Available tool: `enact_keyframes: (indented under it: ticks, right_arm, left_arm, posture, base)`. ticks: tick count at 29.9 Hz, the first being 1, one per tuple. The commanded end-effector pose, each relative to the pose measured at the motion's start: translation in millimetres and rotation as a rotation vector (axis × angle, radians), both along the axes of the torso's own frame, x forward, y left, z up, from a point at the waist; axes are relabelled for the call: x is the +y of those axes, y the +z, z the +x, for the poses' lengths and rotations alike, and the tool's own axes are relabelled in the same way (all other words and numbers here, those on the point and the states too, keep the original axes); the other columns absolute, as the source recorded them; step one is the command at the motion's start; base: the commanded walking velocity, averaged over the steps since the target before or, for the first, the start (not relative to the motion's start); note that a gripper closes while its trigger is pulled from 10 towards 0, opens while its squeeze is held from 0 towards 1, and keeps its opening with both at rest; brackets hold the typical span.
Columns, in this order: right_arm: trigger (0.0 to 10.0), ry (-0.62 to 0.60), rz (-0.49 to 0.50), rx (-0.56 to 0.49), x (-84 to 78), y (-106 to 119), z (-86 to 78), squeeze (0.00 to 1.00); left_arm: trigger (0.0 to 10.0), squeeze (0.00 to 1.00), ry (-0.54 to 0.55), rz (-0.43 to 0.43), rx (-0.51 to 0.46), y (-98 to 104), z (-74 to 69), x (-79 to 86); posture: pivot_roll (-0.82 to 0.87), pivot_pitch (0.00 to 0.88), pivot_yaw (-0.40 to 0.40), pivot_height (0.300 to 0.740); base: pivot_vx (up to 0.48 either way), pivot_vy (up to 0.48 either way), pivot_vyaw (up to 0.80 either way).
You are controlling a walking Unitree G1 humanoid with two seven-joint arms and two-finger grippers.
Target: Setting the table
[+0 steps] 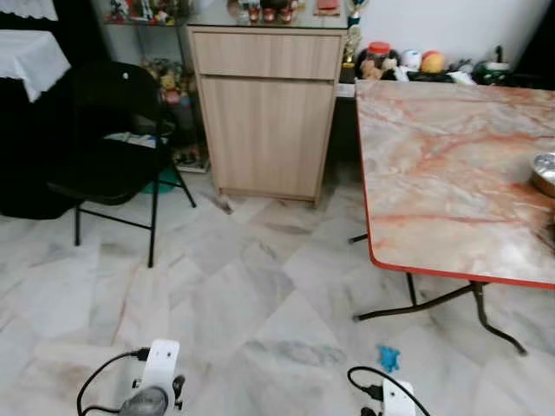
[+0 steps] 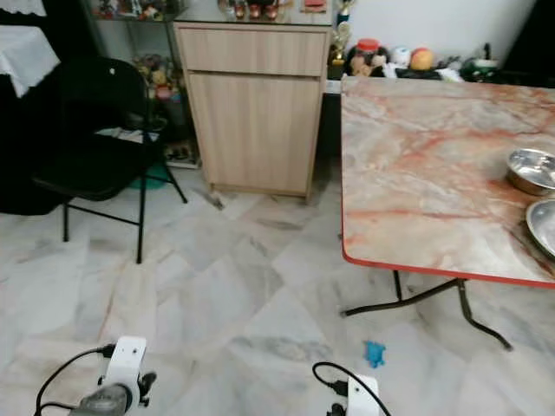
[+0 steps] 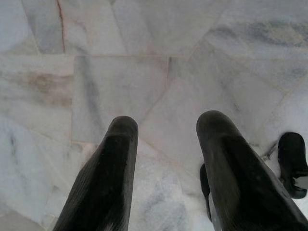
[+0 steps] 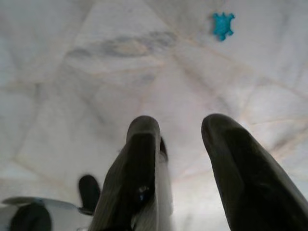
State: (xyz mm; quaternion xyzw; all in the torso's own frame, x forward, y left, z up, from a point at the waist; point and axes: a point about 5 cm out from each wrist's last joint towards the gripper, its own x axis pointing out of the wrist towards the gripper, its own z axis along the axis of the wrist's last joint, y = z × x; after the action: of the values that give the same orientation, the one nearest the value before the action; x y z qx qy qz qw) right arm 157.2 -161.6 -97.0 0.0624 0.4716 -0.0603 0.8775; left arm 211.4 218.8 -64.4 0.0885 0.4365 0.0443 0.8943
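Note:
A marble-patterned table (image 2: 416, 165) with a red edge stands ahead on the right. Near its right side sits a steel bowl (image 2: 531, 170), and a steel plate (image 2: 545, 224) lies just in front of it at the picture's edge. Both arms hang low over the floor. My left gripper (image 3: 166, 127) is open with only floor tiles between its black fingers. My right gripper (image 4: 180, 127) is open too, holding nothing.
A black folding chair (image 1: 117, 147) stands at the left, a wooden cabinet (image 1: 267, 108) against the back wall. A small blue toy (image 1: 388, 356) lies on the marble floor near the table's folding legs (image 1: 451, 303). Toys and clutter line the wall behind the table.

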Motion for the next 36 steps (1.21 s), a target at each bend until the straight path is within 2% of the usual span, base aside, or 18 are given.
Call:
enact_keyframes:
  ticks: [1, 8, 18, 24, 36]
  right_arm:
    - [10.0, -0.001, -0.006, 0.002, -3.4, -0.4, -1.6, 0.00]
    - [10.0, -0.013, -0.004, -0.002, -4.7, -0.2, -1.6, 0.00]
    - [10.0, -0.011, -0.004, 0.009, -4.7, -1.0, -3.1, 0.00]
    - [10.0, -0.001, -0.013, 0.011, -5.4, -1.0, -3.0, 0.00]
    - [10.0, -0.001, -0.017, 0.005, -6.5, -0.6, -2.8, 0.00]
  left_arm:
    - [10.0, 0.00, 0.005, -0.014, -0.008, 0.5, 2.8, -5.0]
    - [10.0, 0.00, 0.004, -0.009, -0.010, 0.6, 2.8, -4.7]
    - [10.0, 0.00, 0.004, -0.007, -0.011, 0.7, 2.9, -4.5]
    - [10.0, 0.00, 0.006, -0.008, -0.012, 0.8, 3.1, -4.6]
    - [10.0, 0.00, 0.005, -0.008, -0.014, 1.1, 3.6, -5.1]
  posture:
    - [0.04, 0.000, 0.003, 0.740]
    - [0.04, 0.000, 0.003, 0.740]
    - [0.04, 0.000, 0.002, 0.740]
    - [0.04, 0.000, 0.002, 0.740]
    - [0.04, 0.000, 0.001, 0.740]
  base:
    - [0.000, 0.000, 0.00]
    - [0.000, 0.000, 0.00]
    - [0.000, -0.328, 0.00]
    - [0.000, -0.266, -0.67]
    - [0.000, -0.252, 0.00]
